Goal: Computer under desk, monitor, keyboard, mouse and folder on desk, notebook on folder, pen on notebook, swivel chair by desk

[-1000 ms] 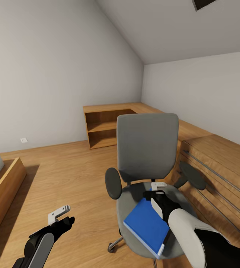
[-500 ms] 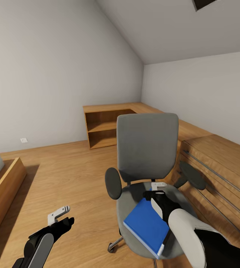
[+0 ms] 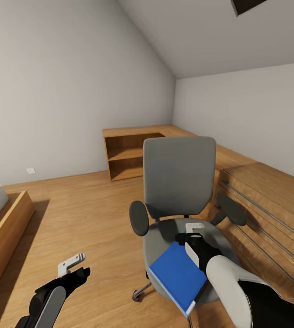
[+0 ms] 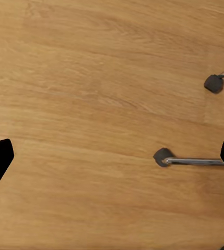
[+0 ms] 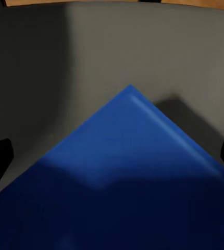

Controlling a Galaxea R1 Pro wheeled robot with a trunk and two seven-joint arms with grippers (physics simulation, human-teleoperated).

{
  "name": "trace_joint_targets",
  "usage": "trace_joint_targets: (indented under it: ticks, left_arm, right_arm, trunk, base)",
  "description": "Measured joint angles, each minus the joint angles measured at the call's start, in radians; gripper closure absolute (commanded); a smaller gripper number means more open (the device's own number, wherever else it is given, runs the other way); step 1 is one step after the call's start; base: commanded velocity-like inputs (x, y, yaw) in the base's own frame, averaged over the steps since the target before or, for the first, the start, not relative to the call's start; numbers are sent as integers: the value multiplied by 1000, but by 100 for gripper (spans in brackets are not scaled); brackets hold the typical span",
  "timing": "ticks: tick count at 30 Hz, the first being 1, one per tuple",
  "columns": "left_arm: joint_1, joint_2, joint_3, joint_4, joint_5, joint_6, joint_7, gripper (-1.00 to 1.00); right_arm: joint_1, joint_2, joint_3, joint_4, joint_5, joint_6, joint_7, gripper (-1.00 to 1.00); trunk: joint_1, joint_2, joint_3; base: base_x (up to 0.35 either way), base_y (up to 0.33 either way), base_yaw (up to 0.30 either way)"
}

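Head view: folder (image 3: 176, 276) lies on swivel chair (image 3: 178, 182) seat.

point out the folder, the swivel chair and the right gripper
folder (image 3: 176, 273), head view, middle of blue cover
swivel chair (image 3: 178, 177), head view, grey backrest
right gripper (image 3: 193, 230), head view, between its fingertips

The room is evenly bright, with soft light and no glare. The swivel chair (image 3: 178, 182) casts a shadow on the wooden chest (image 3: 260, 205) beside it. In the right wrist view, shadow darkens the folder (image 5: 127, 182). All views are sharp.
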Motion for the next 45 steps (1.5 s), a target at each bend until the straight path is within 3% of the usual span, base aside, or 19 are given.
trace_joint_targets:
  ticks: [11,33,40,45]
  left_arm:
    - [0,0,1,0,1,0,1,-100]
    - [0,0,2,0,1,0,3,-100]
    - [0,0,4,2,3,0,3,-100]
    - [0,0,4,2,3,0,3,-100]
  right_arm:
    - [0,0,0,0,0,-2,0,-100]
    - [0,0,0,-11,0,-6,1,-100]
    - [11,5,-5,-199,-5,12,1,-100]
    - [111,15,-2,-436,-7,128,-1,-100]
  trunk:
    - [0,0,0]
    - [-84,154,69]
    - [-111,203,91]
    - [-130,238,106]
  base:
    - [-1,0,0]
    - [0,0,0]
    - [0,0,0]
    - [0,0,0]
